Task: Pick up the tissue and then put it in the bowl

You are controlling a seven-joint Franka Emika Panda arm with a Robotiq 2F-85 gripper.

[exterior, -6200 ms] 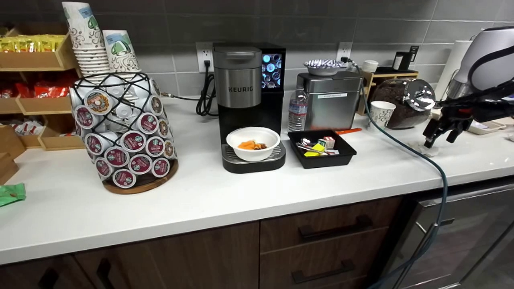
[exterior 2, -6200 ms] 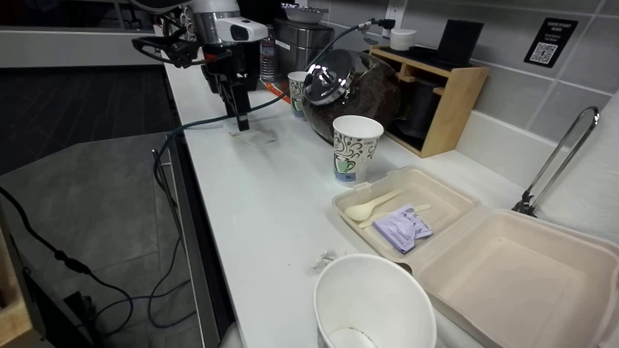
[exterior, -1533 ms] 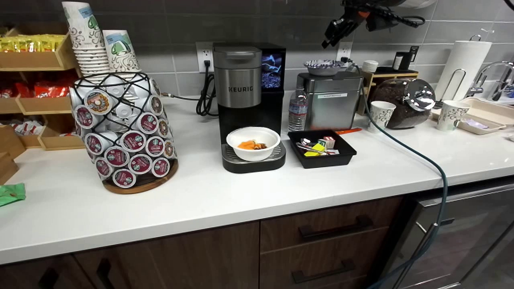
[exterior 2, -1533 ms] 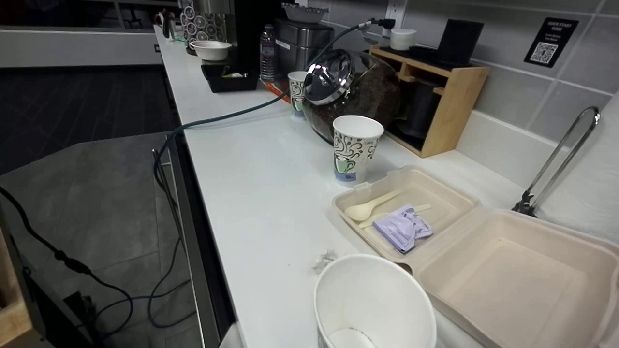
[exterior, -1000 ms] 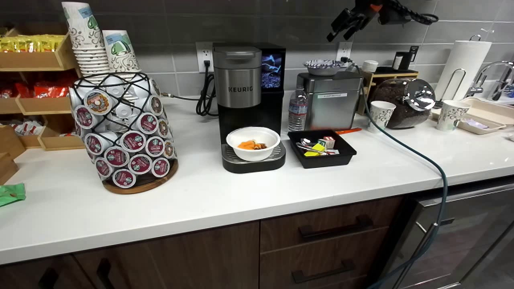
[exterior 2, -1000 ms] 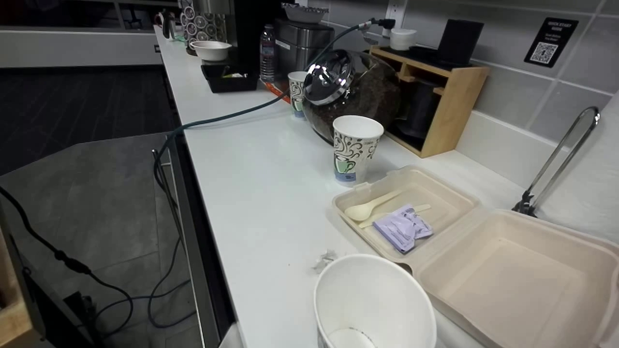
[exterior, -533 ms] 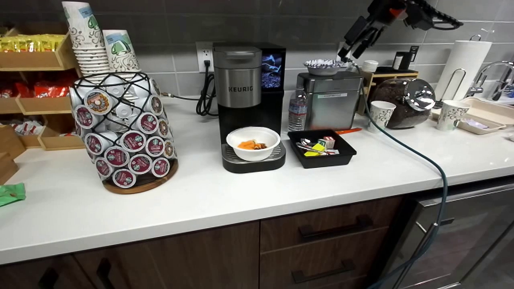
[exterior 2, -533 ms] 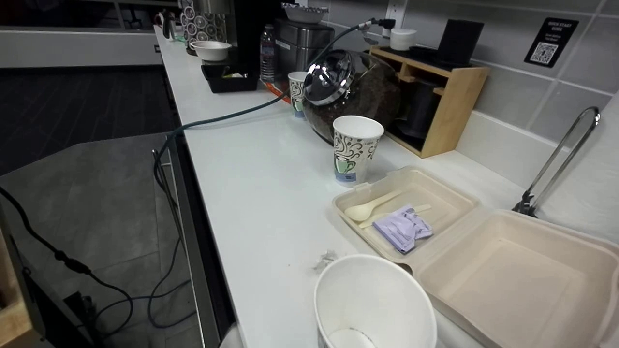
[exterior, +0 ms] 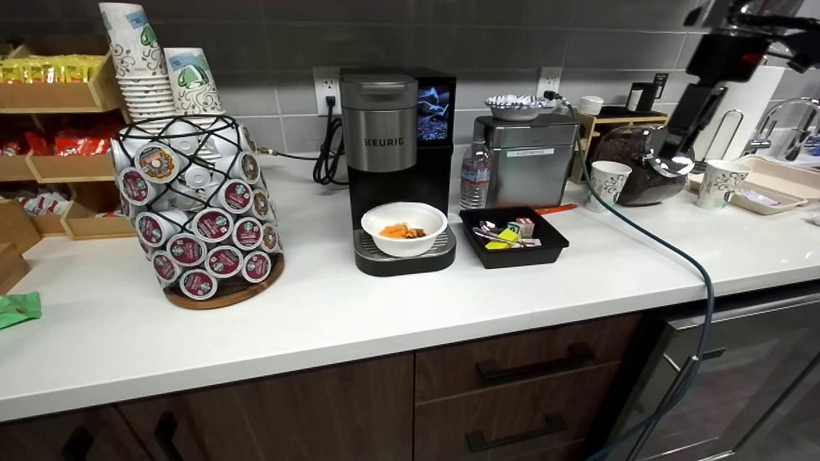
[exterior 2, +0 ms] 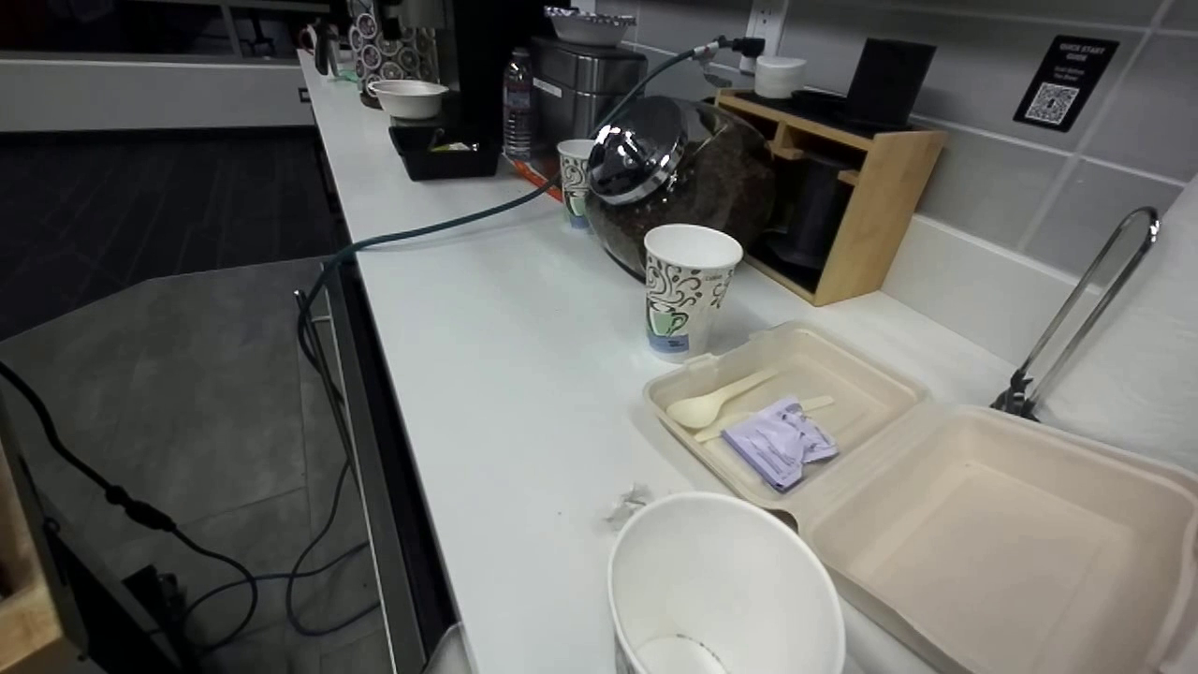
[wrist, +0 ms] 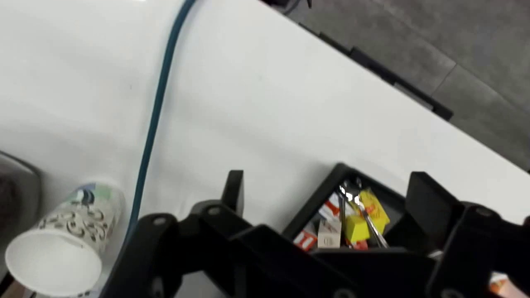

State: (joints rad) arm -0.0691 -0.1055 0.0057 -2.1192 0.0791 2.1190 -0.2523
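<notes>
A patterned bowl (exterior: 516, 114) stands on top of the steel machine; it also shows in an exterior view (exterior 2: 591, 30). A whitish patch (exterior: 514, 100) shows inside its rim and looks like the tissue, but it is too small to be sure. No tissue shows on the counter where it lay earlier. A white bowl with food (exterior: 405, 246) sits on the coffee maker's drip tray. My gripper (exterior: 672, 153) hangs in the air right of the patterned bowl, in front of the glass jar. In the wrist view my gripper (wrist: 327, 186) has its fingers wide apart with nothing between them.
A black tray of packets (exterior: 516, 256) lies on the counter (exterior: 576, 282). A blue-green hose (wrist: 155, 111) crosses it. A paper cup (wrist: 74, 231) and the glass jar (exterior 2: 693, 206) stand near the hose. A second cup (exterior 2: 688, 290) and an open takeout box (exterior 2: 992, 543) stand further along.
My gripper has moved from above the patterned bowl, right and down. The tissue lay under the gripper on the counter 6.2 seconds ago and is gone from there. The bowl's inside looks whiter.
</notes>
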